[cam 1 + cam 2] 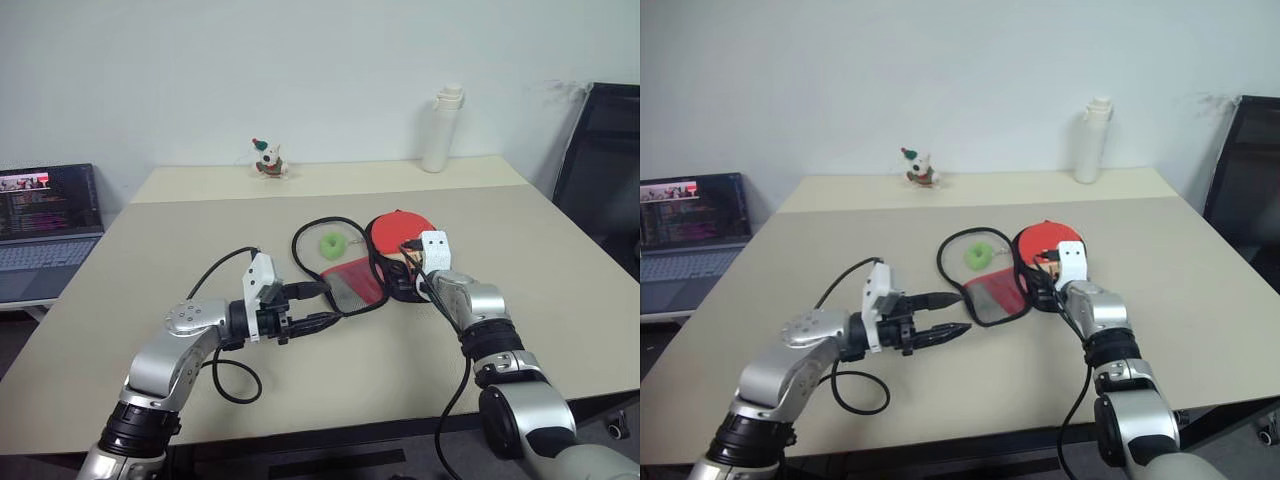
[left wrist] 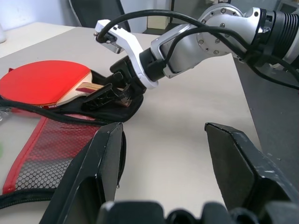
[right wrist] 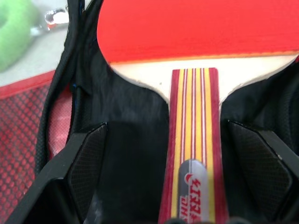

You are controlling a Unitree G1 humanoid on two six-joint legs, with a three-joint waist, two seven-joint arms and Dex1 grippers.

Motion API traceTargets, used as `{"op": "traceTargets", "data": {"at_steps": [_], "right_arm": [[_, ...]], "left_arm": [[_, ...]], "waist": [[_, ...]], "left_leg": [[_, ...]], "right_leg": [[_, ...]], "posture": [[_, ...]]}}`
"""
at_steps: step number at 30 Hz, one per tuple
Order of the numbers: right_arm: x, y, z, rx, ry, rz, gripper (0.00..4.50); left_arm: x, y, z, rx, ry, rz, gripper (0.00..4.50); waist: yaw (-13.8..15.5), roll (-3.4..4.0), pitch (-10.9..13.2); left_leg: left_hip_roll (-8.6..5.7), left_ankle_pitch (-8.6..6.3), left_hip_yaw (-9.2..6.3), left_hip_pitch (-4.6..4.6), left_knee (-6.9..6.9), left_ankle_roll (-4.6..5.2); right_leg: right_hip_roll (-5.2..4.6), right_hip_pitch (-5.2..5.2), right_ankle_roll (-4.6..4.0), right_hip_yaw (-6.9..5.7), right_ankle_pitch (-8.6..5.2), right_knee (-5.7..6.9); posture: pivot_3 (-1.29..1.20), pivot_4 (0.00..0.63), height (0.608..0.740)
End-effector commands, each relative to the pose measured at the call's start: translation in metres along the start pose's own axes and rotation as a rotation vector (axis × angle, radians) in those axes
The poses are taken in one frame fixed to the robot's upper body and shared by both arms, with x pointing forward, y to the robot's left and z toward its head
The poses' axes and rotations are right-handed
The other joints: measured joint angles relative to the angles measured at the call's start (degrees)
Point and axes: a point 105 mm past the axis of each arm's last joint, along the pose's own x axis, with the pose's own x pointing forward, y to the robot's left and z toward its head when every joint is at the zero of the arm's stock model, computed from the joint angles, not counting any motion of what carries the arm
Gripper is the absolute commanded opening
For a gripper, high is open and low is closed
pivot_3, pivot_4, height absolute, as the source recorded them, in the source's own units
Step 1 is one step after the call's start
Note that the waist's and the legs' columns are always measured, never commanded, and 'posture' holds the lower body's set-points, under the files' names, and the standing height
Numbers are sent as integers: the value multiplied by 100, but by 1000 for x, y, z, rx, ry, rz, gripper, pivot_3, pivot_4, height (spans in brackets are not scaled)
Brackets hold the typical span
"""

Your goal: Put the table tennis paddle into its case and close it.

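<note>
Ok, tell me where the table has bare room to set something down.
Bare tabletop between the case and the right edge, and between toy and bottle at the back. Crowded mid-table: paddle, green ring and both hands.

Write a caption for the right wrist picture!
Open right claw straddles the paddle handle lying in its case.

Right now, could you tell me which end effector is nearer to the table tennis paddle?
Right. The right end effector straddles the table tennis paddle handle, open. The left end effector sits beside the case.
</note>
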Motion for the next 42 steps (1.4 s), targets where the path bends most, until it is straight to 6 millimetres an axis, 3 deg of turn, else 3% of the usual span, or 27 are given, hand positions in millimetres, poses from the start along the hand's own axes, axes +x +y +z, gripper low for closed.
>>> {"op": "traceTargets", "data": {"at_steps": [1, 9, 23, 29, 32, 38, 42], "right_arm": [[0, -6, 3, -25, -24, -22, 3901], [-6, -7, 9, -19, -40, -36, 1194], [-14, -3, -2, 41, -30, -48, 1177], [-15, 3, 7, 60, -68, -30, 3222], [-25, 20, 27, 34, -151, 81, 4241], [-79, 43, 52, -94, -253, 367, 4241], [-118, 33, 57, -184, -275, 465, 4270]], "left_arm": [[1, -1, 11, 50, -19, -8, 3055], [-1, -1, 9, 50, -13, -4, 3055], [-2, 1, 4, 50, -6, -9, 3055], [-2, 3, 2, 53, -3, -1, 3055], [-5, 10, -1, 52, 5, 46, 3055], [-14, 35, -9, 70, 33, 189, 3055], [-23, 57, -18, 75, 76, 276, 2616]], "waist": [[0, 0, 0], [0, 0, 0], [7, 0, 0], [5, 0, -1], [6, 0, -1], [35, 0, -1], [98, -1, -1]], "left_leg": [[0, 0, 0, 0, 0, 0], [0, 0, 0, 0, 0, 0], [1, 0, -3, 0, 0, 0], [0, 0, -3, 1, 1, 0], [-1, 0, -2, 1, 2, 0], [1, 0, -8, -1, 1, 0], [-1, 0, -10, -1, 2, 0]], "right_leg": [[0, 0, 0, 0, 0, 0], [0, -1, 0, 1, 0, 1], [0, 0, 0, -1, 0, 1], [0, 1, 0, 0, 0, 3], [0, 0, 0, -1, 0, 6], [0, -1, 1, -5, 0, 2], [-3, 2, 1, -13, -1, 2]], "posture": [[0, 150, 740], [0, 150, 740], [0, 150, 740], [0, 150, 740], [0, 150, 740], [0, 150, 740], [0, 150, 740]]}}
